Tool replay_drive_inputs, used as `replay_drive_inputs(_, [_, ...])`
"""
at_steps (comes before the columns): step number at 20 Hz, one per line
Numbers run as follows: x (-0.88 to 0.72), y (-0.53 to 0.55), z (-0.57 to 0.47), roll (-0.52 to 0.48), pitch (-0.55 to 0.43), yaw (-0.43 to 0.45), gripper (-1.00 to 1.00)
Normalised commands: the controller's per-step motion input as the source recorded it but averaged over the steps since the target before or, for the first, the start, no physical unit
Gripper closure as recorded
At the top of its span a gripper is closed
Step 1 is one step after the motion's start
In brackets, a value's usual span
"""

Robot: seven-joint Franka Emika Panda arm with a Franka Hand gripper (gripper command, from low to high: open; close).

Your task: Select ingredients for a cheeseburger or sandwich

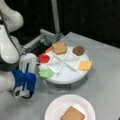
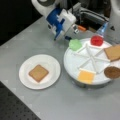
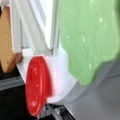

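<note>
The gripper (image 2: pixel 67 37) hovers just beside the green lettuce (image 2: pixel 75 44), on a front view's left. Its jaws stand wide apart. 1 bread square (image 2: pixel 38 73) already sits on the paper plate (image 2: pixel 53 66).

Grey metal table (image 1: pixel 105 75) against a dark, black backdrop (image 1: pixel 95 17).

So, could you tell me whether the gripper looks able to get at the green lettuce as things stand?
Probably yes: the gripper hangs right beside the green lettuce, which lies uncovered at the edge of the divided tray, with nothing between them.
</note>
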Motion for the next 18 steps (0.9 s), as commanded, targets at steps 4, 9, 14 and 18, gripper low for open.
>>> replay_drive_inputs(4, [0.3,-0.13,-0.12,0.216,-0.073,0.088,-1.0])
replay_drive_inputs(9, [0.28,-0.16,-0.12,0.186,-0.074,0.087,-1.0])
replay_drive_inputs(14, [0.25,-0.17,-0.12,0.167,-0.069,0.09,-1.0])
replay_drive_inputs(18, [0.25,-0.2,-0.14,0.153,-0.066,0.087,-1.0])
